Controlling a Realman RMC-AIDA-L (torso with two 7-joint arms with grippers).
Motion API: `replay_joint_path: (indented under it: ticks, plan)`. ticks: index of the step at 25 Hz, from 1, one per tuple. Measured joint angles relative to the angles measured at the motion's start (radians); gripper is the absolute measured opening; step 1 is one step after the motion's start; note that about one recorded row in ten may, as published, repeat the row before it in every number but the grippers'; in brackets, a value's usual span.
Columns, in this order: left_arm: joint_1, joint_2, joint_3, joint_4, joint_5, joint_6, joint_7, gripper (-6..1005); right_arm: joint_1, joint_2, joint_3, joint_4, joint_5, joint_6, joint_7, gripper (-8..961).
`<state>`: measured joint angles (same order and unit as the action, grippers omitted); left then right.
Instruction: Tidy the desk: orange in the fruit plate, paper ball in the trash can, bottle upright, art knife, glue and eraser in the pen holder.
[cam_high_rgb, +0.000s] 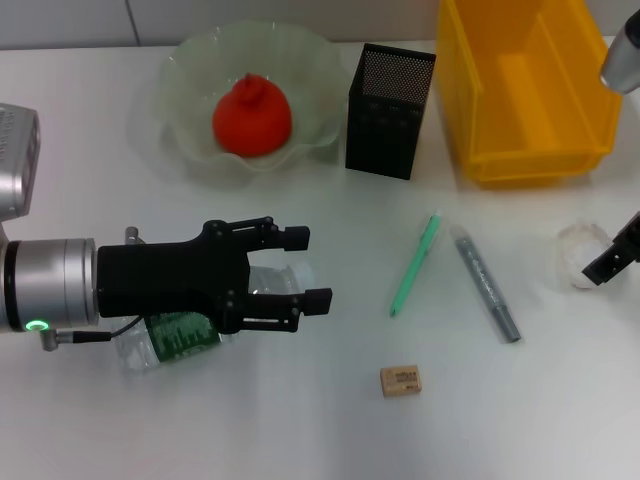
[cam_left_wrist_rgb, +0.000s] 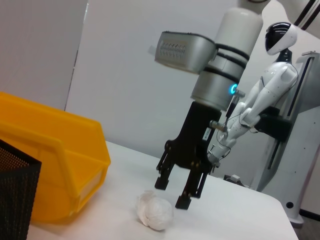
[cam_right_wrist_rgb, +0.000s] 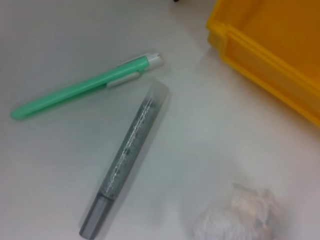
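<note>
left pincer (cam_high_rgb: 305, 268): open, fingers above lying bottle (cam_high_rgb: 180, 335), lower left
right pincer (cam_left_wrist_rgb: 181, 186): open, just above paper ball (cam_left_wrist_rgb: 155, 211), right edge
orange (cam_high_rgb: 251, 116): in fruit plate (cam_high_rgb: 190, 60), top

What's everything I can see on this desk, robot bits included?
orange: one, red-orange, in the fruit plate
fruit plate: one, pale green, far left
pen holder: one, black mesh, far middle
trash can: one, yellow, far right
bottle: one, clear with green label, lying under the left gripper
knife: one, green, middle
glue: one, grey, beside the knife
eraser: one, tan, near middle
paper ball: one, white, right
left gripper: one, black, open above the bottle
right gripper: one, black, open over the paper ball
</note>
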<state>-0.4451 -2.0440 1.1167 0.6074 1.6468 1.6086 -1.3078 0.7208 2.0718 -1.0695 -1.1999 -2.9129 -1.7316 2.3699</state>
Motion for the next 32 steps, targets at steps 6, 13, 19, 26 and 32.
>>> replay_joint_path:
  ticks: [6,13,19,26,32]
  plan:
    - [-0.001,0.001,0.000,0.000,-0.004,0.000,-0.001,833,-0.006,0.003,0.000,0.091,-0.001,0.097,-0.024,740]
    - [-0.001,0.003,0.000,0.000,-0.005,0.001,-0.002,833,-0.008,0.005,-0.010,0.126,0.003,0.143,-0.039,740]
    - [0.001,0.007,0.000,0.000,-0.006,0.005,-0.002,833,-0.024,0.006,-0.003,0.003,0.085,0.050,-0.040,579]
    - [0.001,0.009,-0.004,0.000,-0.006,0.008,-0.003,833,-0.036,0.004,0.040,-0.244,0.200,-0.095,-0.019,542]
    - [0.000,0.009,-0.011,0.000,-0.005,0.011,-0.004,832,-0.030,0.002,0.144,-0.367,0.235,0.082,0.088,523]
